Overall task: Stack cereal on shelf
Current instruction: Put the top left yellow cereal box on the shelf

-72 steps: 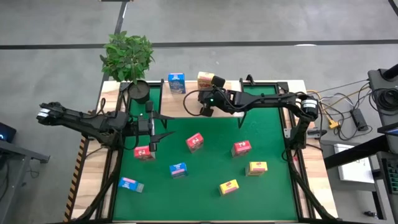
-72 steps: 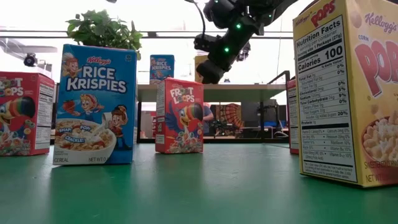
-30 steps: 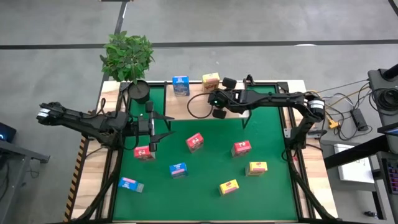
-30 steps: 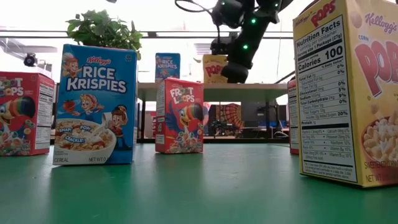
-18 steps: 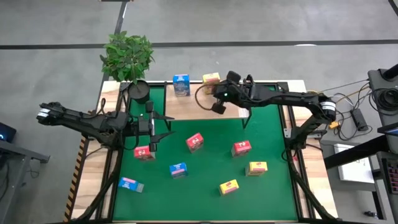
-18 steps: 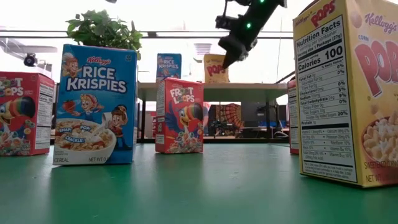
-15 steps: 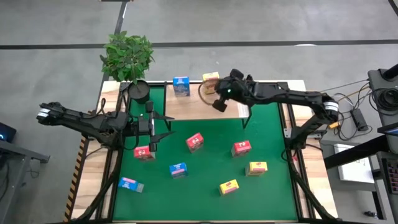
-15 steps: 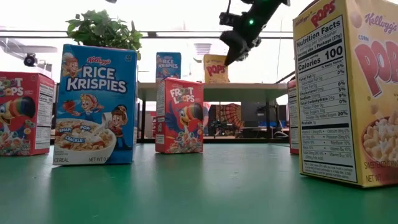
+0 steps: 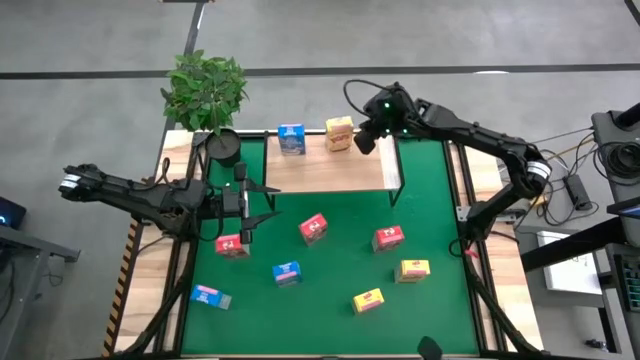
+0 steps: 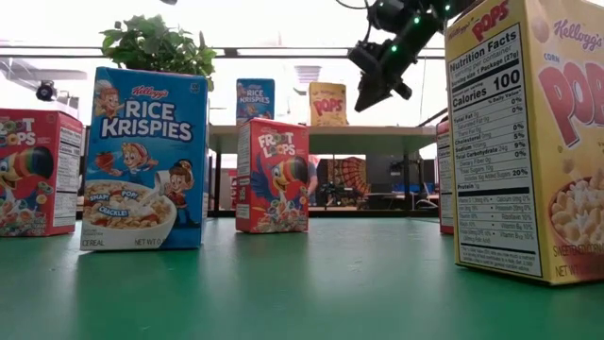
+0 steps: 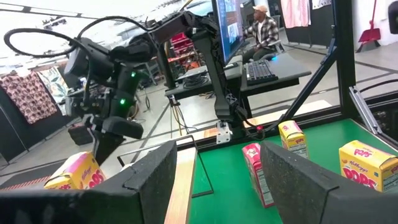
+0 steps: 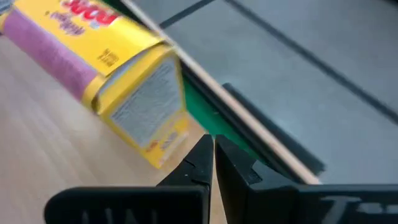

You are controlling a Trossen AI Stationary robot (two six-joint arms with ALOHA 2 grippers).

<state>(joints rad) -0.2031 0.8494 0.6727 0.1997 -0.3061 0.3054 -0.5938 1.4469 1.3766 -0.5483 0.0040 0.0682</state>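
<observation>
Down on the green mat (image 9: pixel 340 260) there are seven cereal boxes standing loose, with the left gripper (image 9: pixel 247 203) parked over the left side with its fingers spread apart near a red box (image 9: pixel 232 245). Further back, the shelf (image 9: pixel 330 170) has a blue box (image 9: pixel 291 138) and a yellow box (image 9: pixel 339 133) side by side near its far edge. The right gripper (image 9: pixel 365 141) hangs just beside that yellow box, not touching it as far as I can tell, fingertips pinched together on nothing.

Shelf (image 9: pixel 330 170) at far side of table mat (image 9: pixel 330 270). Two cereal boxes (image 9: pixel 291 138) (image 9: pixel 339 132) on shelf, side by side along far edge. Right gripper (image 9: pixel 365 140) just right of them. Seven boxes (image 9: pixel 313 228) scattered on mat, nearer. Left gripper (image 9: pixel 246 205) at mat's left. Plant (image 9: pixel 205 90) at far left corner.
</observation>
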